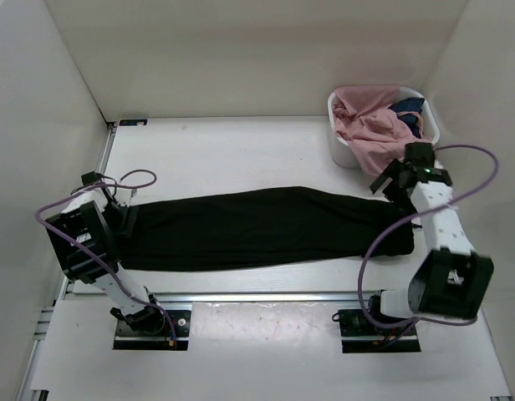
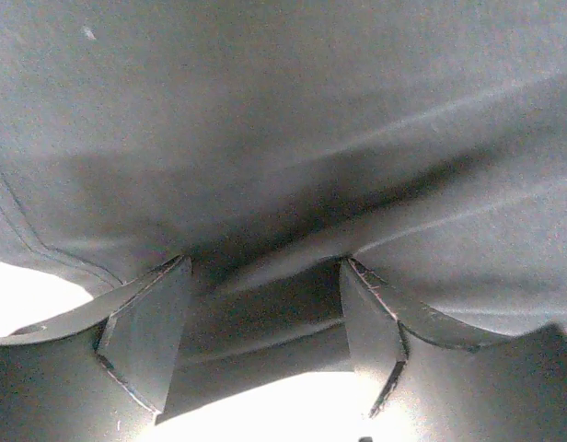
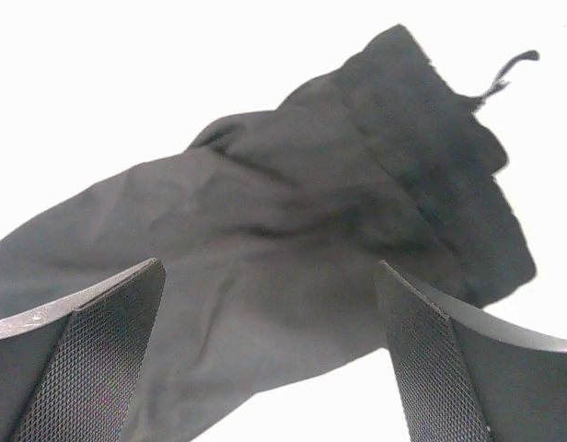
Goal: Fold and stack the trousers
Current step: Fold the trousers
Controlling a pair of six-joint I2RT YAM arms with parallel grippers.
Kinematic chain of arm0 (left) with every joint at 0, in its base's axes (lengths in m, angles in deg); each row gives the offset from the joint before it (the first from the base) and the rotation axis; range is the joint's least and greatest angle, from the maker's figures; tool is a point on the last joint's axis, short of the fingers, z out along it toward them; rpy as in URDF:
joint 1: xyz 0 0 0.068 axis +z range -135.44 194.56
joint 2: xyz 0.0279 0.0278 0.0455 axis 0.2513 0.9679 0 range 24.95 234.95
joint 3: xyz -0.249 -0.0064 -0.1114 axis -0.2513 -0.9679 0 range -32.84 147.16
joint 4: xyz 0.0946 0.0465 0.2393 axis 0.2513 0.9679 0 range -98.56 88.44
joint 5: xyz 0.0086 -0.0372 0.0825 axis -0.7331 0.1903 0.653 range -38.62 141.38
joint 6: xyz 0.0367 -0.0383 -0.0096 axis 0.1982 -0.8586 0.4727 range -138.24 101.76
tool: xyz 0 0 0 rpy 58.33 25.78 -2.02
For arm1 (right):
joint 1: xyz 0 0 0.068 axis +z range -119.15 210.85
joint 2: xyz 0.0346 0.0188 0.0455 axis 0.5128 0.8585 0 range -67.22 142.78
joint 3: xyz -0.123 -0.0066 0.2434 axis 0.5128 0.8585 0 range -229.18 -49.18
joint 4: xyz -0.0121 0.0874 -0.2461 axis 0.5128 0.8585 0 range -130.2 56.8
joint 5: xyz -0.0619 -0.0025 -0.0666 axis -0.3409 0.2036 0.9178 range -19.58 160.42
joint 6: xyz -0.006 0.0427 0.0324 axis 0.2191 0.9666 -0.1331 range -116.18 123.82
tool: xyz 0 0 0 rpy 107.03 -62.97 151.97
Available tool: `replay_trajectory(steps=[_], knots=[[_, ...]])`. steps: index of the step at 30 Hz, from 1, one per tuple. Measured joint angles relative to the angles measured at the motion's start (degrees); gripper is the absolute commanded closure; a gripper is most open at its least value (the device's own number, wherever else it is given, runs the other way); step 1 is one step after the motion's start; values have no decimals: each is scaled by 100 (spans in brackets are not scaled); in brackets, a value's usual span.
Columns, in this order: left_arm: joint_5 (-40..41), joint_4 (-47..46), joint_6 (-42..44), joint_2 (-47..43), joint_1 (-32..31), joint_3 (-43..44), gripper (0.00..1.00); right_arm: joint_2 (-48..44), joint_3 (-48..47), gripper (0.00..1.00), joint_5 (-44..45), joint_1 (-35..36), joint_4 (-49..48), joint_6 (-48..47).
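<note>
The trousers (image 1: 257,227) lay in one long black band reaching from one gripper to the other. The left gripper (image 2: 265,276) stood with its jaws apart. Cloth spread ahead of them and lay slack in the gap, not pinched. The right gripper (image 3: 270,276) had its jaws spread wide, and the bunched end of the trousers lay ahead of them, ungripped.
</note>
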Motion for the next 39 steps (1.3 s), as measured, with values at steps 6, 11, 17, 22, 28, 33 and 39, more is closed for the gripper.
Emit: replay_trajectory(steps=[6,11,17,22,28,33,39], knots=[[-22,160,-151,-278,2,-240,22,-1797,748,1,-236,-874,396,22],[-31,225,-181,-334,2,-317,22,-1589,1784,1,-446,-1303,448,61],[-24,267,-184,-354,2,-319,22,-485,2428,1,-721,-1639,-601,337],[-17,328,-177,-420,2,-321,22,52,2109,25,-931,-1725,-916,310],[-74,636,-138,-426,2,-13,17,396,2046,100,-1381,-1808,-1799,310],[-369,949,-122,-426,2,564,14,315,2131,100,-1381,-1867,-2011,254],[-570,1169,-157,-424,2,758,13,-632,1978,100,-232,-1893,-1209,-151]])
